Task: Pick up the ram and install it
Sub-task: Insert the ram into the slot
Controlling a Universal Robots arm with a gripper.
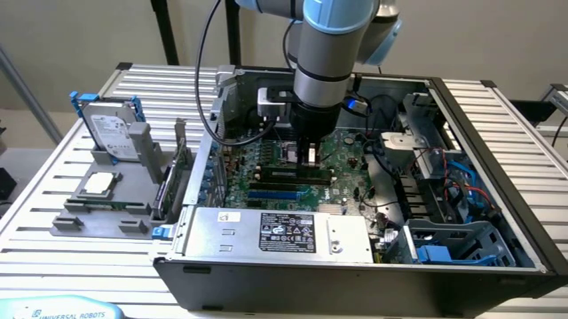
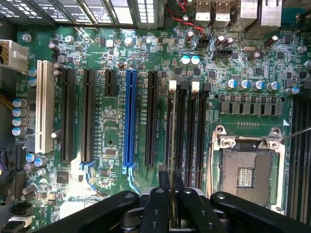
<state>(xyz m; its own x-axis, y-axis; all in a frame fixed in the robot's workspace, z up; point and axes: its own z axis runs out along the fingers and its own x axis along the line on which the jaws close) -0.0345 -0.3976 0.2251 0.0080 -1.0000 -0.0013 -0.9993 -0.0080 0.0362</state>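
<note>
The gripper (image 1: 310, 159) hangs low inside the open computer case (image 1: 483, 166), right over the motherboard (image 1: 342, 149), near the middle of the exterior view. Its fingers (image 2: 160, 204) are closed on a thin edge-on board, which I judge to be the ram (image 2: 172, 194); the stick is seen almost end-on, so its chips cannot be made out. It hangs upright and appears to run along the line of the memory slots (image 2: 187, 131), the dark pair with white latches (image 2: 172, 86) at their far ends.

The step in hand looks like seating the stick. Doing it well calls for holding the stick parallel to the chosen slot and square over it, not over the blue slot (image 2: 130, 116) or the black expansion slots further to the side. The notch must match the key in the slot, though neither is visible here. The push should be straight down and even along the length, so both ends seat together and the latches can close. A tilt could jam one end or scrape the empty processor socket (image 2: 248, 170) just beside the slots.
</note>
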